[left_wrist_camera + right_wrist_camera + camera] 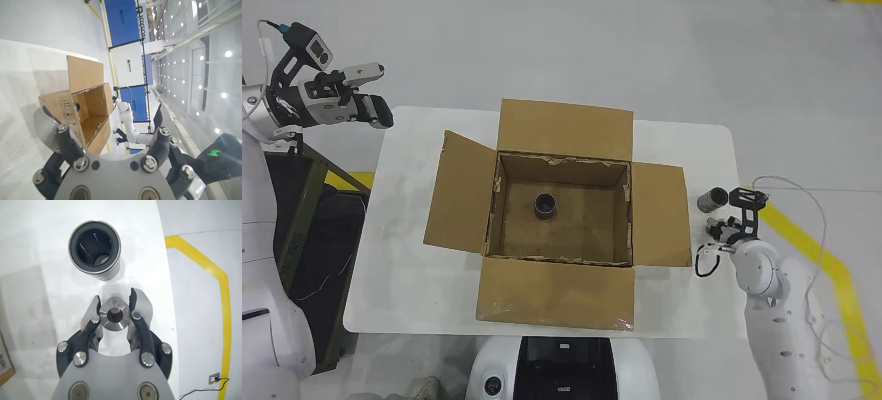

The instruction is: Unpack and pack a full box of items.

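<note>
at 10 o'clock from the box, past the table (412, 280) corner, we see the left gripper (370, 98) hanging with its fingers spread wide and nothing between them. the cardboard box (562, 130) sits mid-table, all 4 flaps folded out. 1 dark ring part (546, 206) stands on its floor, slightly toward 9 o'clock. at 3 o'clock from the box, 1 black-lined bearing (94, 256) stands on the table. just beside it, toward 6 o'clock, the right gripper (115, 300) is clamped on 1 metal sleeve (114, 315), low at the table surface. we count 3 parts: 2 out, 1 in the box. we judge repacking under way, with 1 part already in and 2 still to put in.
</note>
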